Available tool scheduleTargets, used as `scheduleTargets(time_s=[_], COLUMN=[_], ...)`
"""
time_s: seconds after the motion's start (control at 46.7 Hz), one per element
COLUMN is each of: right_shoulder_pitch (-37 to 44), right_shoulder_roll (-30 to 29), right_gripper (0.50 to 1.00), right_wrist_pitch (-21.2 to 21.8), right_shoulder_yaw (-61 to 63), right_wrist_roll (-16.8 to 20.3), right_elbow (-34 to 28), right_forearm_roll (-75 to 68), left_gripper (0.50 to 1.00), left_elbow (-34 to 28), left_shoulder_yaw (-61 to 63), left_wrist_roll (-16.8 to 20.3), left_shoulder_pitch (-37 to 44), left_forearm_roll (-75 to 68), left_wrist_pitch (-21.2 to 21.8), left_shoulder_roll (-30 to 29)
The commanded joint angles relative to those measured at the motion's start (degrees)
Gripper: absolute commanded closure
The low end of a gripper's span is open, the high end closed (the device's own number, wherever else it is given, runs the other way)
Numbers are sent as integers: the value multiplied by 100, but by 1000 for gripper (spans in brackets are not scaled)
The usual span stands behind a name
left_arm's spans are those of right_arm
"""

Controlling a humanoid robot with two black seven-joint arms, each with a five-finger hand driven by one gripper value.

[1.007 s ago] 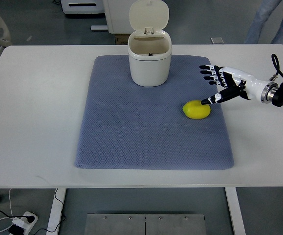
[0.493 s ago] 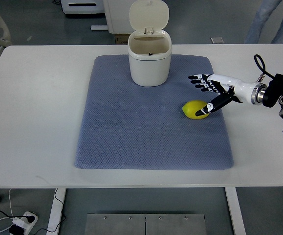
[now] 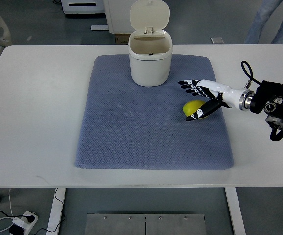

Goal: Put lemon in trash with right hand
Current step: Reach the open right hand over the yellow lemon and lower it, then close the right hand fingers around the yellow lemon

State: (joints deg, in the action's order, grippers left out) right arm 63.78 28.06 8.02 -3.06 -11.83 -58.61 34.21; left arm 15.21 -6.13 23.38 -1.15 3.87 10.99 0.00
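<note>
Grasp stage: lemon not yet secured, deposit outstanding.

Top view: the right hand [image 3: 198,97] is reaching over the lemon [image 3: 195,107] on the mat [image 3: 131,127], fingers spread, thumb crossing its front; nothing gripped. The trash bin [image 3: 149,63] is standing lid-up, unfilled. Finger contact is proving hard to judge; the lemon's right side is hidden.

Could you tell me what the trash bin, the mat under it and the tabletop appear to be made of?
The trash bin looks like cream moulded plastic: smooth, rounded walls with a hinged lid standing open. The mat seems to be blue-grey woven fabric or foam, matte, with a fine dotted texture. The table appears to be white laminate or painted board, smooth and faintly glossy; which one cannot be told.
</note>
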Motion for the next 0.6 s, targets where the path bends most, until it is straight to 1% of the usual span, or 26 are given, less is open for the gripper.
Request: scheduleTargets(time_s=[0.0,0.15,0.257,0.429,0.579], right_shoulder_pitch=[-85,-182,-296,-419,-595], right_shoulder_roll=[6,6,24,33,-3], right_gripper=[517,523,546,553,557], right_wrist_pitch=[-19,-28,-28,-37,-98], right_shoulder_yaw=[7,42,42,138,340], right_wrist_roll=[-56,-126,-267,-355,-355], right_elbow=[-1,8,8,8,60], right_forearm_roll=[-2,-20,-55,-143,-196], left_gripper=[500,500,500,500,500], left_elbow=[0,0,0,0,0], left_shoulder_yaw=[-2,-2,7,-2,-2], left_wrist_roll=[0,0,0,0,0], left_shoulder_pitch=[1,1,1,9,1], left_forearm_roll=[0,0,0,0,0], left_wrist_pitch=[0,8,0,8,0], left_shoulder_roll=[0,0,0,0,0])
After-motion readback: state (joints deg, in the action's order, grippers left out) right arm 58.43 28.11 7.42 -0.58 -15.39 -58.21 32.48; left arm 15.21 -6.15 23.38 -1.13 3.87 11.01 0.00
